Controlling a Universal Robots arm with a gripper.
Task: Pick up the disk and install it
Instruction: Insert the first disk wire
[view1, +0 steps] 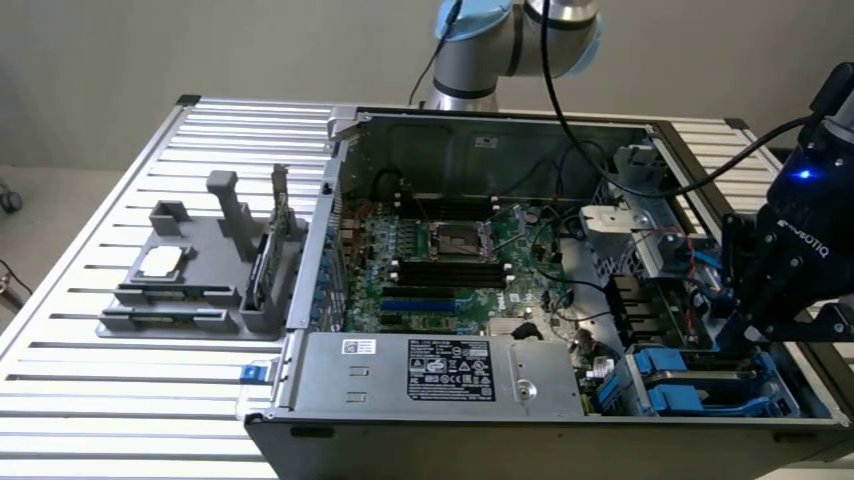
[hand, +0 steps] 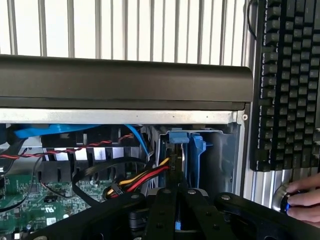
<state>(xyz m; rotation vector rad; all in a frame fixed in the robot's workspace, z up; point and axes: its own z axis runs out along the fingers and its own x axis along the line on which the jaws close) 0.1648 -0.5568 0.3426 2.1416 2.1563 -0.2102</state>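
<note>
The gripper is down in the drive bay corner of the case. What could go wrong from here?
1. The red and yellow cables run right beside the gripper and the blue carrier, so they could snag or get pinched.
2. The bay is narrow against the case wall, so a tilted carrier might jam.
3. A person's hand rests beside the case, close to the arm.
</note>
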